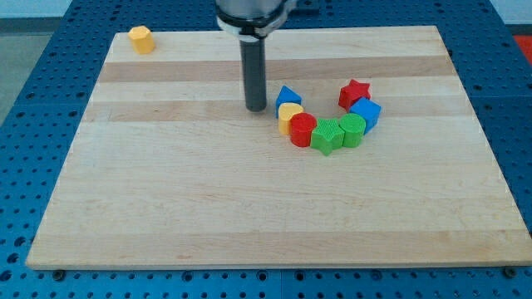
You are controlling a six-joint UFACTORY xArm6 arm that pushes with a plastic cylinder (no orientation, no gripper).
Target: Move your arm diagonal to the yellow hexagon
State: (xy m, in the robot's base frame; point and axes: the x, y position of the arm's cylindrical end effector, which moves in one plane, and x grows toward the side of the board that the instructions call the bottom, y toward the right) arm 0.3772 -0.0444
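The arm ends in a plain rod with no hand to open or close, holding nothing. My tip (256,109) rests on the tabletop (166,191) just left of the blue block (288,96), which heads a curved cluster right of centre. The yellow hexagon (142,39) sits alone, far upper left.

The arm was seen entering from the view's top, only its rounded dark and silver end being shown, and a straight dark rod (253,71) was held upright beneath it. My tip (255,109) was set down on the wooden board (208,208), just to the view's left of the blue block (288,96) and apart from it. No contact with that block was shown.
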